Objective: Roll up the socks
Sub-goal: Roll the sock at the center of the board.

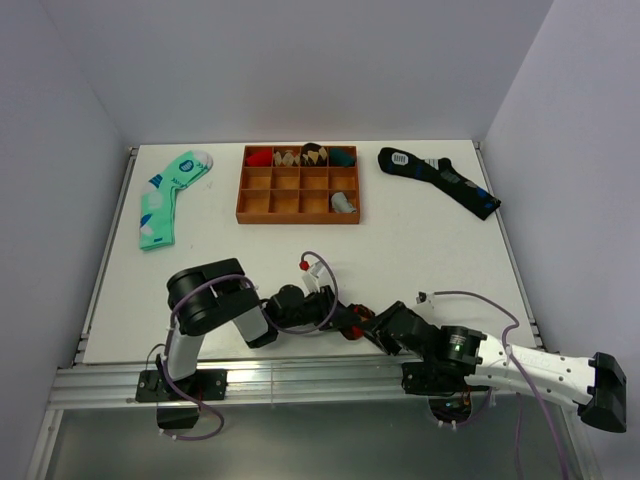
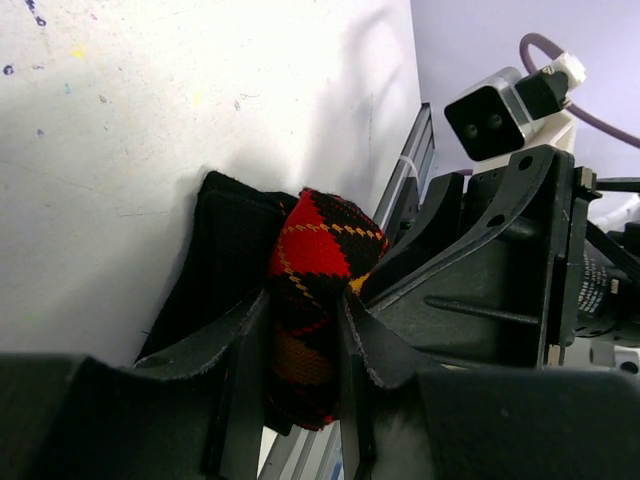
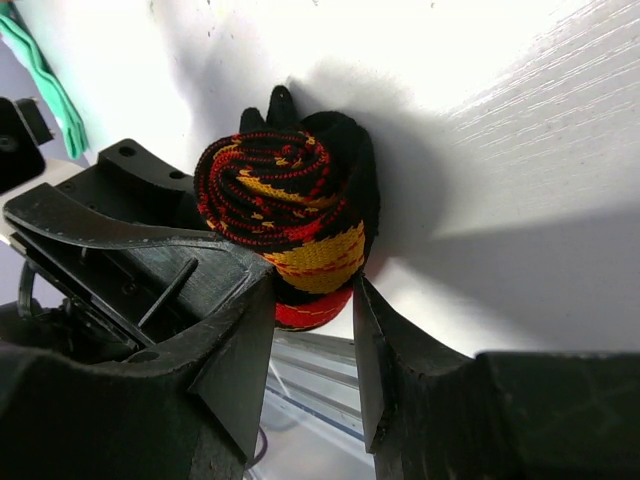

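Left wrist view: the left tool (image 2: 303,330), partly closed, pinches the rolled argyle sock (image 2: 325,240). The right tool (image 3: 312,300) reaches for the same roll from the opposite side, at the near edge of the counter (image 1: 420,250).

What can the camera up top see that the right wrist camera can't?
Only the top view shows the wooden tray and the navy sock. Only the right wrist view shows the spiral end of the rolled argyle sock, held in the left gripper. Both show the white table and some of the mint green sock.
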`<action>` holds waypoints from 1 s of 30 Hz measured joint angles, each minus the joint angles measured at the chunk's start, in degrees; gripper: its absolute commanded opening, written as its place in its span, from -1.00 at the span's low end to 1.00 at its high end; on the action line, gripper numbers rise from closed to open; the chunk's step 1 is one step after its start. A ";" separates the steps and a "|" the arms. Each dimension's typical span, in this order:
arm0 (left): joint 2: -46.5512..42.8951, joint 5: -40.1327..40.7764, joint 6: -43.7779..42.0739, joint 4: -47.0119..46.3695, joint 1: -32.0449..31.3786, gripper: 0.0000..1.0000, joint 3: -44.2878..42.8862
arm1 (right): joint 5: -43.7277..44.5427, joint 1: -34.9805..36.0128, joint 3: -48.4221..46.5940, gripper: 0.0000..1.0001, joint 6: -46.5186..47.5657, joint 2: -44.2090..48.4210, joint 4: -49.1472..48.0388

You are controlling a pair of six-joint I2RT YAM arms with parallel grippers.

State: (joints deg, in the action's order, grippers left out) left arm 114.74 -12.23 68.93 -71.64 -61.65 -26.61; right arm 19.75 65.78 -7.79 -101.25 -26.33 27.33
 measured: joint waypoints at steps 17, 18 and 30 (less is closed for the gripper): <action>1.49 -7.21 3.28 -1.86 3.93 -0.99 0.11 | 3.61 0.63 2.16 -0.10 3.41 -2.21 -6.75; 1.51 -7.85 3.34 -1.70 4.26 -0.99 0.11 | 3.82 0.66 2.16 -0.10 3.91 -2.80 -7.41; 1.38 -11.43 4.07 1.42 5.95 -0.99 -1.22 | 5.75 0.98 2.69 -0.08 9.03 -4.46 -10.78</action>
State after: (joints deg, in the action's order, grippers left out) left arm 116.11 -23.66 72.99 -70.22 -55.70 -27.83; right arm 25.50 66.76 -5.10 -92.23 -30.79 16.56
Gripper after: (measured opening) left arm 0.329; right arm 0.459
